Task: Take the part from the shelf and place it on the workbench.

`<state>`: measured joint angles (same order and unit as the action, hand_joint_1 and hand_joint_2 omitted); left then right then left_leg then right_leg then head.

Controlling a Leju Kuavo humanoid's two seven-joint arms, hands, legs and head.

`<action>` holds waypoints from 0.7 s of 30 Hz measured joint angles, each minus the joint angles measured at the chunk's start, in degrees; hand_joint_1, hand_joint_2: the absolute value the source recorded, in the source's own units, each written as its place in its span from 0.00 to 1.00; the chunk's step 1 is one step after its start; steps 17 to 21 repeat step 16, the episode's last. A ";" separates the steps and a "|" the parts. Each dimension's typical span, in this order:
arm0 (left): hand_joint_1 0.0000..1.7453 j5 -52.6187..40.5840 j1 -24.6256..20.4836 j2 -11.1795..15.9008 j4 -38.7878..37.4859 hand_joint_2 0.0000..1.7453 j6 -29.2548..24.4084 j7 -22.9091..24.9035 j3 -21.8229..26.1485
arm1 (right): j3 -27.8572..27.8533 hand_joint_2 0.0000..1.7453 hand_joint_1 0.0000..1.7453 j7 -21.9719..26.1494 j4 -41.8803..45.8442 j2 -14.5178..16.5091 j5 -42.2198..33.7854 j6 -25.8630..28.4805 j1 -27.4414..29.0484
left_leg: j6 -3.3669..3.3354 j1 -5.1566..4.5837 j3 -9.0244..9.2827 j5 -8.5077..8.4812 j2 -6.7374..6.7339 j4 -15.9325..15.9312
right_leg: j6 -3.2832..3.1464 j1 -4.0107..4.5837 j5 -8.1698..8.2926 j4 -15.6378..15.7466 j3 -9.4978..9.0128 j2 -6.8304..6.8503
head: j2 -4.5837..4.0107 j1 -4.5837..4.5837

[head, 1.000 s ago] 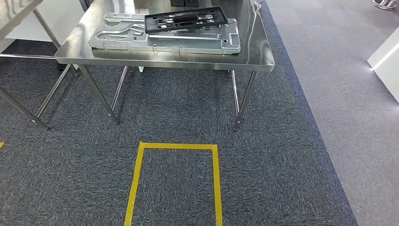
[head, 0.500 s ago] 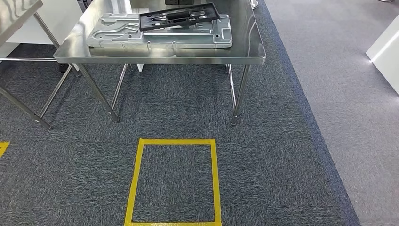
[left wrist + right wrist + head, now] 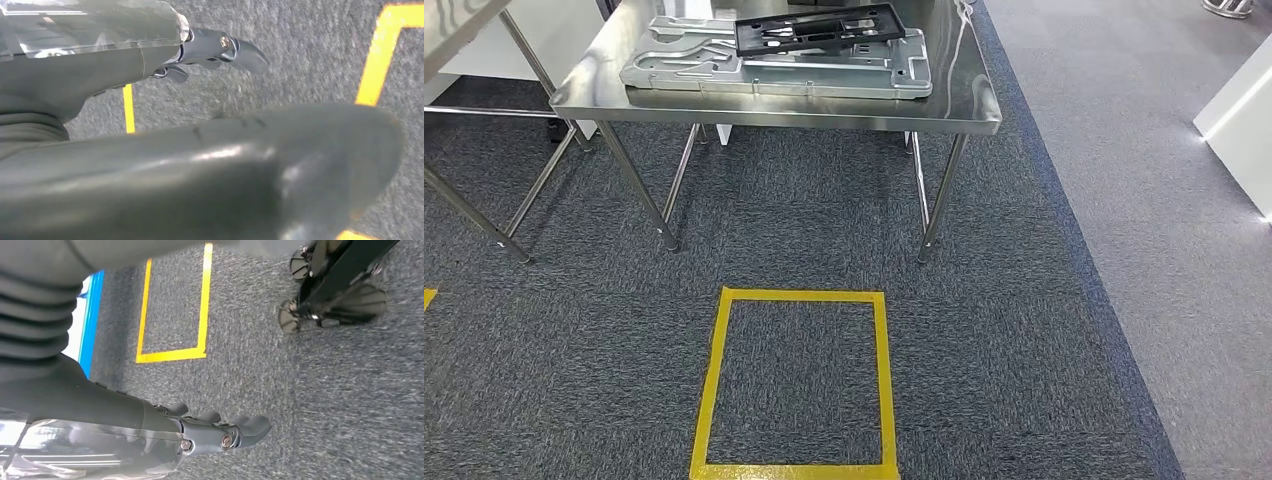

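A steel workbench stands ahead in the head view. On it lies a large silver metal plate, and a flat black part rests on top of that plate. My left hand hangs over the carpet with its fingers stretched out and nothing in it. My right hand hangs low above the carpet too, fingers straight and apart, holding nothing. Both hands are far from the workbench.
A yellow tape square marks the dark carpet in front of the workbench. A second steel table stands at the left. A white cabinet sits at the right on lighter grey flooring.
The whole picture has shifted, so the camera moved: more of the yellow square shows at the bottom. The plate and black part keep their places on the workbench.
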<state>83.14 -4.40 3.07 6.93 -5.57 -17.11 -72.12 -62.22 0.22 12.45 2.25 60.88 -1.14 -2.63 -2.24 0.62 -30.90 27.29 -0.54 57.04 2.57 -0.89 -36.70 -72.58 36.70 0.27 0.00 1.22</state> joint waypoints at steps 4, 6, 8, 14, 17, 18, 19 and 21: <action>0.00 -0.03 -0.05 0.05 0.00 0.00 0.07 0.07 -0.56 | -0.21 1.00 0.00 1.14 -0.02 0.00 -1.13 -0.40 0.06 | 0.16 -0.30 -0.05 -0.21 0.06 0.12 | -0.93 0.24 5.98 9.44 -4.93 0.00 | 0.00 0.00; 0.00 -0.04 -0.24 0.11 0.00 0.25 -0.09 0.65 -0.67 | -0.27 1.00 0.00 1.15 -0.03 0.05 -1.52 -0.35 -0.08 | 0.37 -0.65 -0.21 -0.13 0.04 0.40 | -1.12 0.36 7.96 15.29 -7.53 0.01 | 0.00 0.01; 0.00 -0.03 -0.37 0.26 0.00 0.75 -0.46 1.72 -0.79 | -0.38 1.00 0.00 0.49 -0.09 0.16 -1.66 -0.27 -0.15 | 0.74 -0.81 -0.47 -0.14 0.02 0.58 | -1.08 0.50 8.16 16.34 -7.66 0.00 | 0.00 0.01; 0.00 -0.06 -0.54 0.48 0.00 1.00 -2.22 1.51 -1.42 | -1.09 1.00 0.00 0.68 -0.21 0.35 -2.13 -0.63 -0.08 | 1.48 -0.48 -0.51 -0.55 0.02 0.38 | -1.85 0.91 8.21 16.05 -7.36 0.00 | 0.00 0.01; 0.00 -0.08 -0.58 0.51 0.00 1.00 -2.34 1.24 -1.60 | -1.38 1.00 0.00 1.01 -0.21 0.36 -2.29 -0.87 -0.09 | 1.53 -0.46 -0.50 -0.58 0.02 0.38 | -1.94 0.94 8.18 15.97 -7.33 0.01 | 0.00 0.00; 0.00 -0.08 -0.58 0.51 0.00 1.00 -2.34 1.24 -1.60 | -1.38 1.00 0.00 1.01 -0.21 0.36 -2.29 -0.87 -0.09 | 1.53 -0.46 -0.50 -0.58 0.02 0.38 | -1.94 0.94 8.18 15.97 -7.33 0.01 | 0.00 0.00; 0.00 -0.08 -0.58 0.51 0.00 1.00 -2.34 1.24 -1.60 | -1.38 1.00 0.00 1.01 -0.21 0.36 -2.29 -0.87 -0.09 | 1.53 -0.46 -0.50 -0.58 0.02 0.38 | -1.94 0.94 8.18 15.97 -7.33 0.01 | 0.00 0.00; 0.00 -0.08 -0.58 0.51 0.00 1.00 -2.34 1.24 -1.60 | -1.38 1.00 0.00 1.01 -0.21 0.36 -2.29 -0.87 -0.09 | 1.53 -0.46 -0.50 -0.58 0.02 0.38 | -1.94 0.94 8.18 15.97 -7.33 0.01 | 0.00 0.00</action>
